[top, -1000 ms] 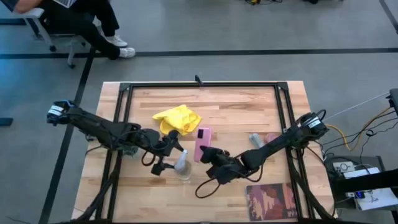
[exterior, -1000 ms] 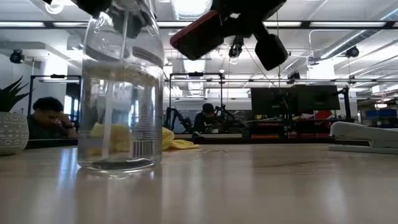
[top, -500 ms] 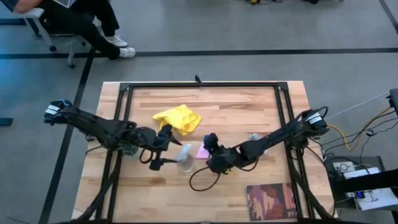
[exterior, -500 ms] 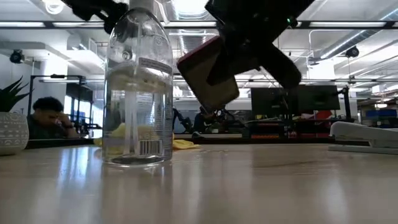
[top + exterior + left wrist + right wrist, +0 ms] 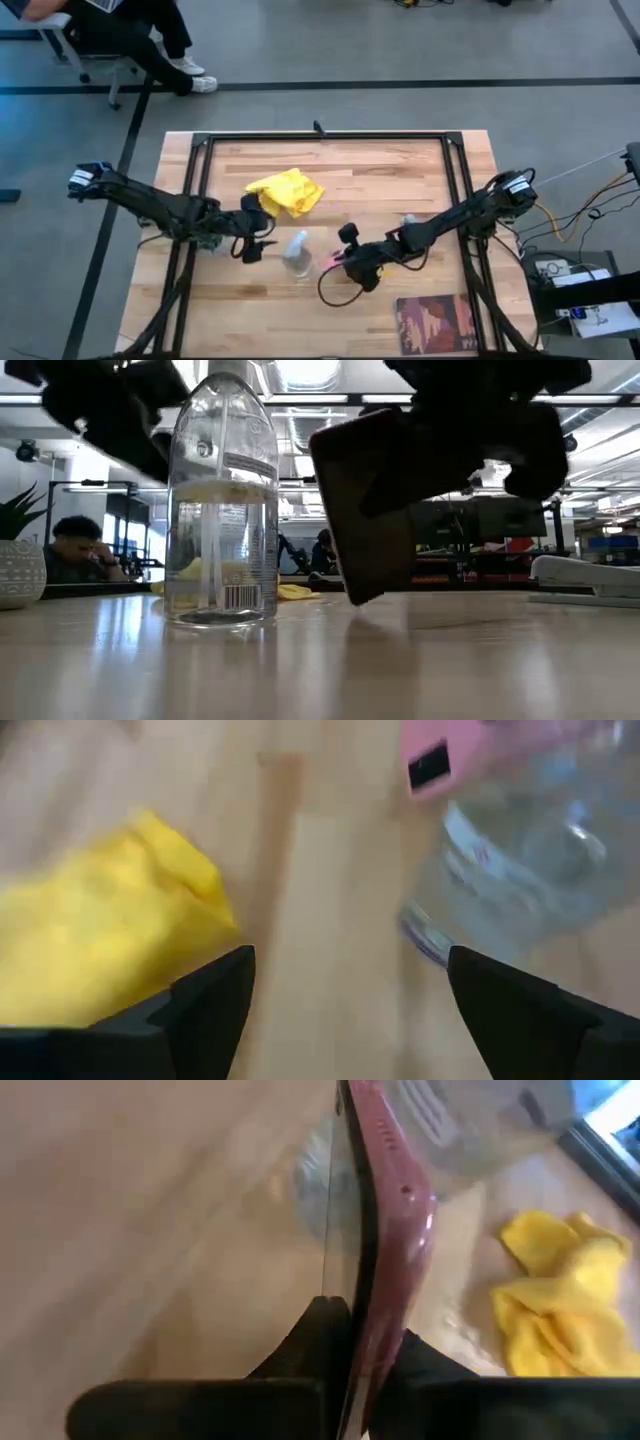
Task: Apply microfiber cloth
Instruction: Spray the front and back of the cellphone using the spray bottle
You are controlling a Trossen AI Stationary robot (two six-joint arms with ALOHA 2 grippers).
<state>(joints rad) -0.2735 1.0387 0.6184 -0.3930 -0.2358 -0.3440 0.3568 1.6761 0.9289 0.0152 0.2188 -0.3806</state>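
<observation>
Right gripper (image 5: 350, 1330) edge-on around phone (image 5: 385, 1210)

Table (image 5: 400, 165): fills the centre of the high view, under a frame.
Microfiber cloth (image 5: 286, 191): upper centre-left of the table, lying crumpled.
Left gripper (image 5: 254, 222): just below-left of the cloth, fingers spread, apart from the bottle.
Spray bottle (image 5: 297, 253): centre, upright on the table, right of the left gripper, below the cloth.
Phone (image 5: 336, 260): just right of the bottle, held edge-on and tilted above the table.
Right gripper (image 5: 350, 262): clamped on the phone, right of the bottle.
Book (image 5: 436, 323): lower right corner of the table.
Person (image 5: 120, 30): seated off the table, upper left of the frame.
</observation>
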